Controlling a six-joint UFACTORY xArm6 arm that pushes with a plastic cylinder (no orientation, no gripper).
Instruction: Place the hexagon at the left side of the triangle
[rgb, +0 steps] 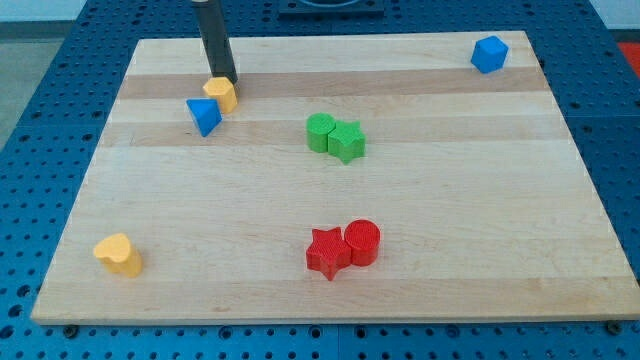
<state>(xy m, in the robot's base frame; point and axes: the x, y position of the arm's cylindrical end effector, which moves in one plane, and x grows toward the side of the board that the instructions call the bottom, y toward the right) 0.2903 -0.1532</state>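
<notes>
A wooden board on a blue pegboard holds small blocks, and my tip, a plain rod with no claw to open or close, touches the top edge of the yellow hexagon near the view's top left. The hexagon sits against the upper right of the blue triangle. Elsewhere lie a blue cube top right, a green cylinder touching a green star mid-board, a red star touching a red cylinder below, and a yellow heart bottom left.

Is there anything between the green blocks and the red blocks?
No. In the camera view, only bare wood lies between the green pair near the middle of the board and the red star and red cylinder toward the view's bottom.
</notes>
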